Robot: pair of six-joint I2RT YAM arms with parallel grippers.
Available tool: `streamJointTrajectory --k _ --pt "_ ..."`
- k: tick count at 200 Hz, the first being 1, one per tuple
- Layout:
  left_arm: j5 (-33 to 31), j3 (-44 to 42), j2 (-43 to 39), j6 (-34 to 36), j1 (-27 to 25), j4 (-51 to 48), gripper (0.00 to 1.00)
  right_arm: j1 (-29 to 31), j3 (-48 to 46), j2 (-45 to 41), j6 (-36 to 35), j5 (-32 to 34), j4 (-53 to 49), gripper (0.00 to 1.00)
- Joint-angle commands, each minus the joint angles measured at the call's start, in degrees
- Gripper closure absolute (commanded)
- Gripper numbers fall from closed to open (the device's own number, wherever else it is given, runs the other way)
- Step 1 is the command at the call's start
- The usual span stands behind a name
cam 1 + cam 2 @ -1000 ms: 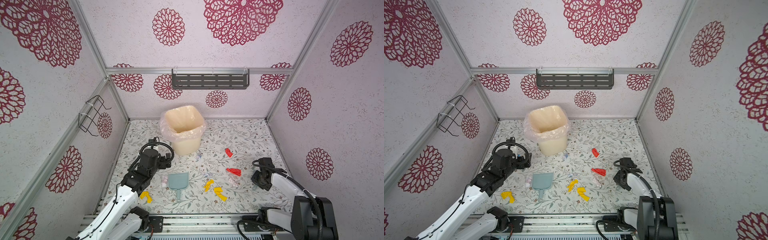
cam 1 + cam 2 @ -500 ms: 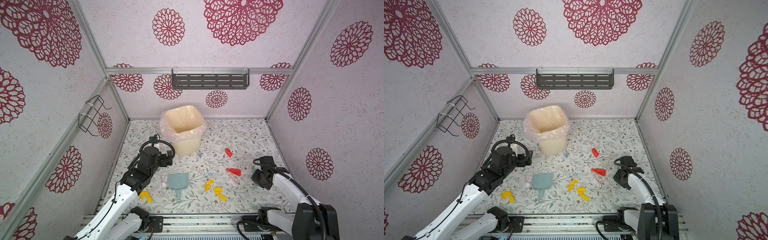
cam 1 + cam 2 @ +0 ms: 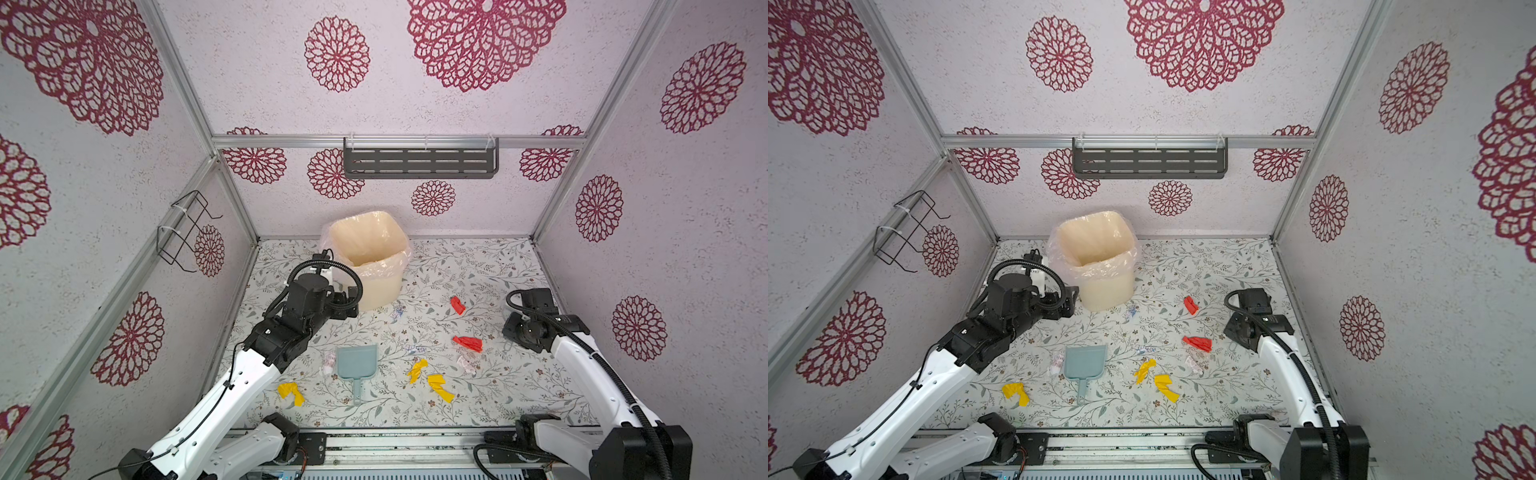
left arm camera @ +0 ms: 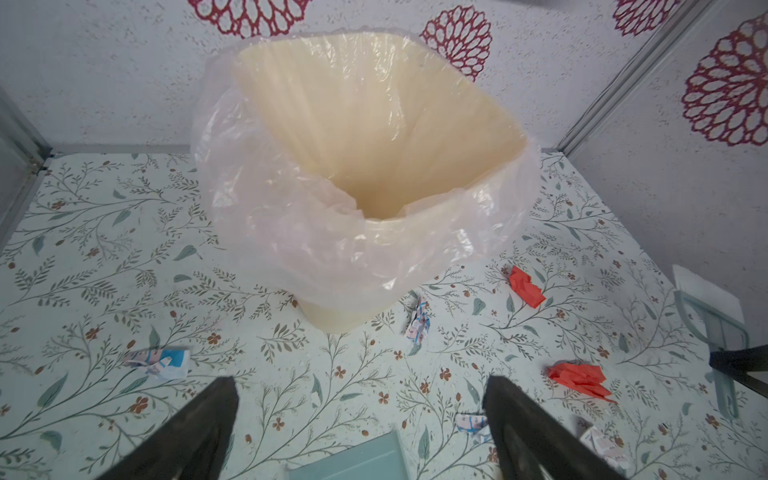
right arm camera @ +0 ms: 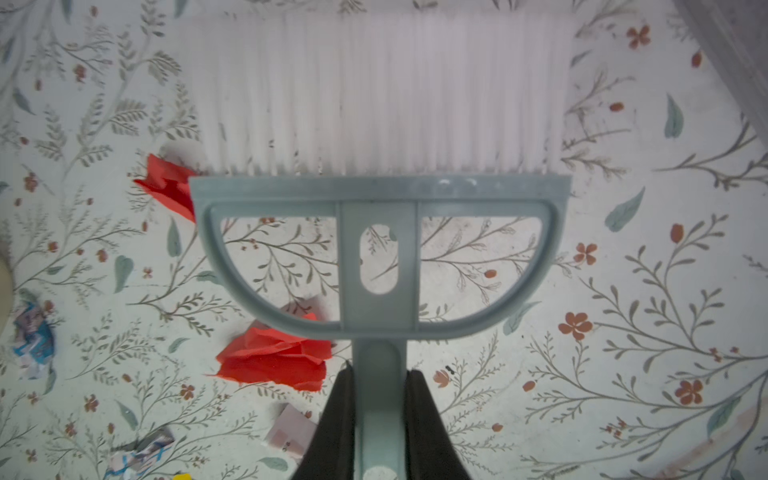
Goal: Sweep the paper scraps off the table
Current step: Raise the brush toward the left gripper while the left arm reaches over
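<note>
Clamping brush (image 5: pixel 378 195), right fingers (image 5: pixel 338 419) near paper scraps (image 5: pixel 274 357)

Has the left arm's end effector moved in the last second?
Yes. The left end effector has moved forward, closer to the cream bin with its clear plastic liner, which stayed fixed.

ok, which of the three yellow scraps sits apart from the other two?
The yellow scrap left of the dustpan handle in both top views. The other two lie close together on the dustpan's right.
</note>
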Motion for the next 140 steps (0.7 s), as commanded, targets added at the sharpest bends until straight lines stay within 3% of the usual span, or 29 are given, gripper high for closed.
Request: streamJointTrajectory --k 1,46,83,115,140 --pt "2.52 5.70 3.37 0.56 -1.67 -1.53 0.03 3.55 6.07 0.18 -2.44 2.67 -2.53 0.87" --pt "12.10 18.95 13.70 -1.09 -1.96 -3.83 0.03 14.46 17.40 3.49 -5.30 6.21 -2.37 0.86" --pt "25.64 26.91 21.09 -4.43 -1.63 -0.75 0.03 21.91 23.96 6.02 -6.21 6.66 -0.81 0.85" --pt "36.42 26.90 24.27 -12.16 0.06 6.97 0.00 25.84 28.37 7.29 -6.07 5.59 0.85 0.85" --pt "42.23 25.85 25.58 -17.60 1.26 12.75 0.05 27.79 30.37 7.59 -5.85 4.72 2.17 0.85"
